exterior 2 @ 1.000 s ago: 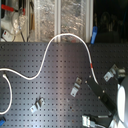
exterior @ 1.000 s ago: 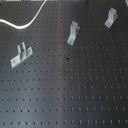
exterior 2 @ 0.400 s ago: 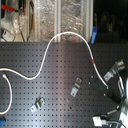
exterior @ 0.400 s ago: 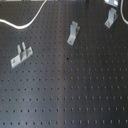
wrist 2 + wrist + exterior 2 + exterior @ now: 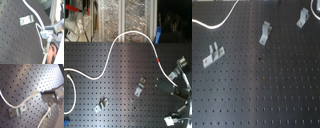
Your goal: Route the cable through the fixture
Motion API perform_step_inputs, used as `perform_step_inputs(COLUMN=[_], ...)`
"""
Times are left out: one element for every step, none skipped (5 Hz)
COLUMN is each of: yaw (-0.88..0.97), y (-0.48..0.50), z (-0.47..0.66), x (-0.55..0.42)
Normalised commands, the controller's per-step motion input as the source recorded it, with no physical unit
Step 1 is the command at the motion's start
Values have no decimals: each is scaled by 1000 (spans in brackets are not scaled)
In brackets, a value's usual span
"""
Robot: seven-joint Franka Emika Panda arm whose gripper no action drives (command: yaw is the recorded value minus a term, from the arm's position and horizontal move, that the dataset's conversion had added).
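**Mia:** Black worktop (image 5: 262,95) full of little holes, all over. How many metal brackets?

**Ben:** Three. One bracket (image 5: 212,55) sits at the first exterior view's left, one (image 5: 265,33) in the middle, one (image 5: 303,18) at the right. And one cable (image 5: 124,37), thin, white and bendy.

**Mia:** Where is it?

**Ben:** It curls across the worktop in the second exterior view, not through any bracket yet. The tool (image 5: 51,95) is clamped on its end.

**Mia:** Is it heavy?

**Ben:** I think it's light and floppy. Holding near the end looks best.
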Motion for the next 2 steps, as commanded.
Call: perform_step_inputs(yaw=[-163,674], y=[-171,-55], z=[242,3], x=[243,-145])
